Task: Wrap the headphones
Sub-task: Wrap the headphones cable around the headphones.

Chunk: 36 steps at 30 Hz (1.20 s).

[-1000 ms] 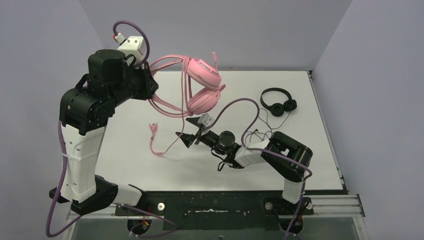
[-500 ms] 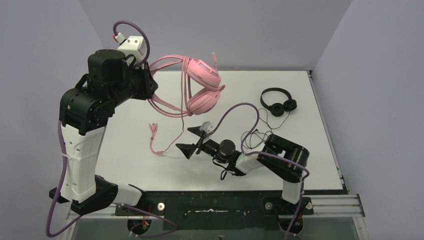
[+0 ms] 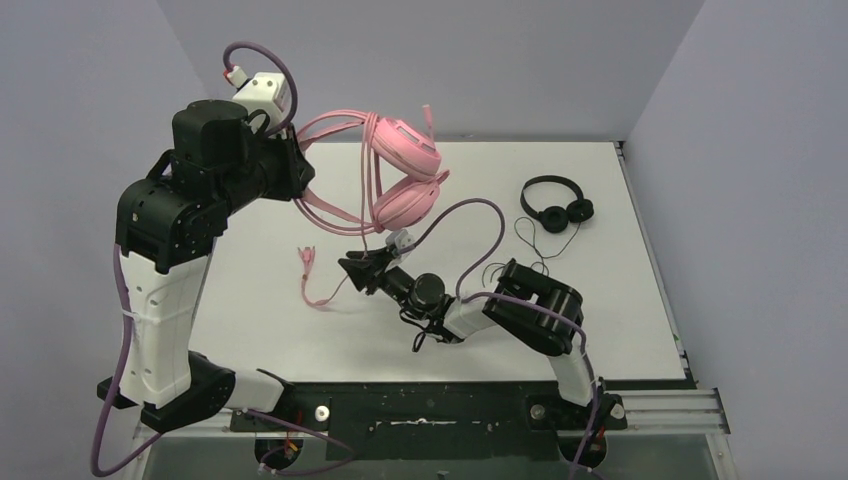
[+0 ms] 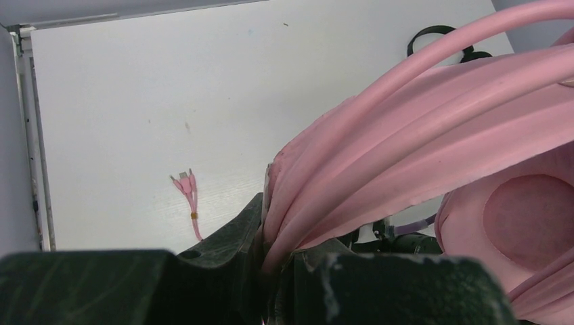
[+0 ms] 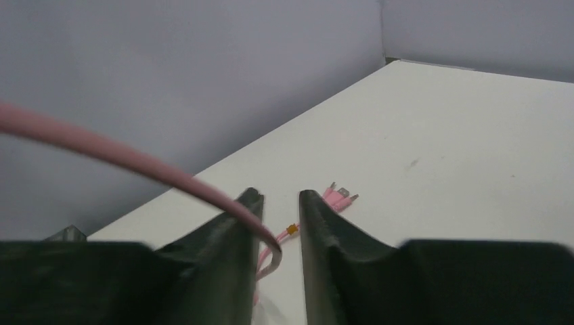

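The pink headphones (image 3: 405, 175) hang in the air at the back left, their headband and looped cable pinched in my shut left gripper (image 3: 300, 175) (image 4: 277, 230). From them the pink cable (image 3: 345, 285) (image 5: 135, 159) drops to the table and ends in pink plugs (image 3: 305, 258) (image 4: 186, 184) (image 5: 338, 196). My right gripper (image 3: 350, 268) (image 5: 281, 196) is well above the table at that cable. Its jaws stand apart, and the cable crosses its left finger and dips into the gap. The black headphones (image 3: 553, 203) (image 4: 433, 32) lie at the back right with their thin cable trailing toward me.
The white table (image 3: 260, 320) ends in walls at the back and on both sides. The right arm's purple lead (image 3: 480, 215) arches above the table between the two headsets.
My right gripper has moved left above the table to the pink cable, and its jaws have narrowed around it. The left arm and the pink headphones have stayed put.
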### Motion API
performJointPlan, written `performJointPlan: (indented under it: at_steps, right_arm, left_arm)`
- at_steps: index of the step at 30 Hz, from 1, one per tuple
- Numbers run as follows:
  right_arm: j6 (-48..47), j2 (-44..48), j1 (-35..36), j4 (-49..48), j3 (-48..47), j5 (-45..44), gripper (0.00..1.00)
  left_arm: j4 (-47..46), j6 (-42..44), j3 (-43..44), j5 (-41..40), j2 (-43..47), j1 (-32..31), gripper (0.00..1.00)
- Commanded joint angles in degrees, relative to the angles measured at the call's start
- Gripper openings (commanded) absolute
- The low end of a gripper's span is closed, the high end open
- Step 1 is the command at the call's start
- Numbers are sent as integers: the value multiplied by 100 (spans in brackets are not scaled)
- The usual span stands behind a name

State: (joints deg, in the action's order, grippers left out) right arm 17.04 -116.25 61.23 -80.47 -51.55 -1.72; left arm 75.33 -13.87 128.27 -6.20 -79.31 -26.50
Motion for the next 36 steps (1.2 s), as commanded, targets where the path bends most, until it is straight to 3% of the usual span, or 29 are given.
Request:
performJointPlan:
  at_steps: [1, 2, 3, 6, 9, 15, 22, 25, 27, 29, 36]
  right_arm:
    - [304, 50, -2, -505, 93, -83, 12]
    - [364, 214, -34, -507, 314, -46, 2]
    - [374, 405, -62, -502, 588, -9, 0]
    - [514, 887, -201, -433, 1461, 87, 0]
    - [759, 1251, -452, -266, 2084, 867, 0]
    - [643, 1886, -864, 489, 2532, 1505, 0]
    - [593, 2779, -2405, 2101, 2203, 3421, 0]
    - [130, 3547, -3015, 3471, 1797, 4307, 0]
    - [-661, 4030, -3116, 5299, 1338, 4499, 2]
    - [-1603, 4359, -3113, 6920, 742, 4345, 3]
    - [-2154, 4811, -3204, 9214, -191, 4092, 2]
  left_arm:
    - [-556, -193, 347, 50, 158, 69, 0]
    - [-537, -181, 412, 56, 134, 94, 0]
    - [-505, -156, 489, 53, 102, 130, 0]
    - [-470, -106, 663, 139, -6, 321, 0]
    - [-590, -134, 631, 444, -13, 511, 0]
    - [-691, -243, 461, 1241, 231, 759, 0]
    - [-2245, 50, -1373, 4947, 1097, 1044, 0]
    - [-2092, 750, -2037, 5654, 1481, 1023, 0]
    - [-1682, 1679, -2425, 5591, 1734, 821, 0]
    - [-1382, 2441, -2801, 4954, 1936, 366, 0]
    - [-1133, 4169, -3821, 2104, 2229, -1481, 0]
